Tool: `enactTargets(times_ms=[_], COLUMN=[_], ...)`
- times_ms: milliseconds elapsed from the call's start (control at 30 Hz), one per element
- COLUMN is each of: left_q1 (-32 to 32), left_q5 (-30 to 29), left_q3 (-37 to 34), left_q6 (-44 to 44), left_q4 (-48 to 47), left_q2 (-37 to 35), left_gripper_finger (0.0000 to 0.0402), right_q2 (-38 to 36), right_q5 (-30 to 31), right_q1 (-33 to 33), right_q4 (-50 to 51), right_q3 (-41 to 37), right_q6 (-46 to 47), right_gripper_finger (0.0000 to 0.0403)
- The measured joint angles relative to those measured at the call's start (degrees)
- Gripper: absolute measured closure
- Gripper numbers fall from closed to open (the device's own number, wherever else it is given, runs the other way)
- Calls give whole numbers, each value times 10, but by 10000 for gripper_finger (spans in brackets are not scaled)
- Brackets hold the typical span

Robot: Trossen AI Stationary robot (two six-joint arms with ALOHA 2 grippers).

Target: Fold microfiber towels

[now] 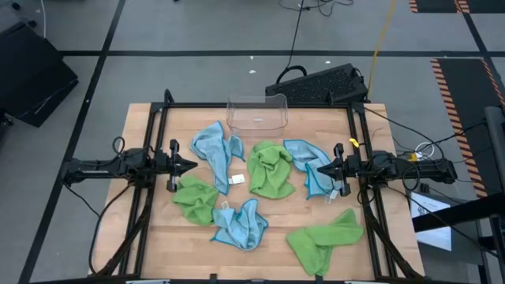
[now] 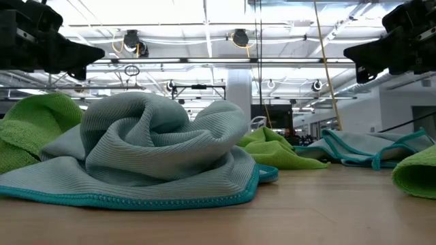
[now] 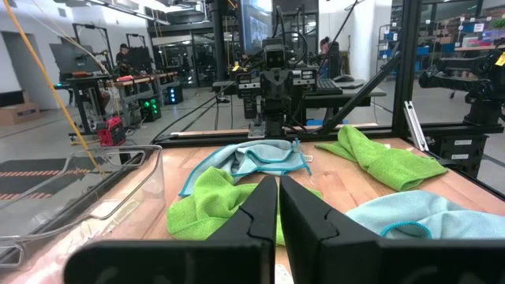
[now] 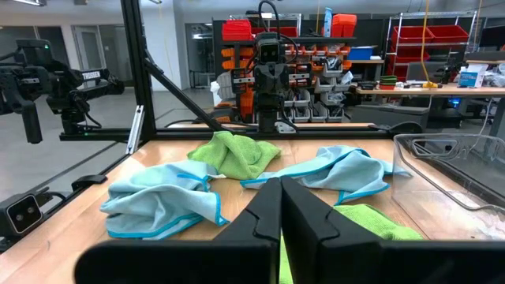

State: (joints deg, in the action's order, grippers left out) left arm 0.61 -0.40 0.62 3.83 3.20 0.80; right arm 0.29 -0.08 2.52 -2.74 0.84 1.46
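Wooden table (image 1: pixel 158 237): towels (image 1: pixel 271 169), bin (image 1: pixel 257 113).

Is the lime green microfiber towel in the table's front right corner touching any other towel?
Apart. The high view shows the lime green microfiber towel ringed by bare wooden table.

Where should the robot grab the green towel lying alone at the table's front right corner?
Probably the pointed flap of the lone green towel that sticks out toward the right gripper. It lies flatter and thinner than the bunched middle, so coming straight down from above with the fingers pinching that edge looks easiest.
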Motion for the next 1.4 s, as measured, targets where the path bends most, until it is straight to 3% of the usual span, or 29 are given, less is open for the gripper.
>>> enactTargets(times_ms=[567, 733, 900, 1133, 1400], left_q1=[0, 0, 0, 0, 0], left_q5=[0, 0, -1, -1, -1], left_q3=[0, 0, 0, 0, 0], left_q6=[0, 0, 0, 0, 0], left_q4=[0, 0, 0, -1, 0], left_q2=[0, 0, 0, 0, 0], left_gripper_finger=[380, 380, 380, 380, 380], right_q2=[0, 19, 101, 308, 505], right_q5=[20, 29, 30, 30, 30], right_q1=[-1, 8, 21, 29, 28], right_q4=[-35, -9, 5, 188, 362], right_q3=[1, 38, 153, 416, 680], right_q6=[-21, 7, 10, 64, 226], right_gripper_finger=[403, 403, 403, 403, 403])
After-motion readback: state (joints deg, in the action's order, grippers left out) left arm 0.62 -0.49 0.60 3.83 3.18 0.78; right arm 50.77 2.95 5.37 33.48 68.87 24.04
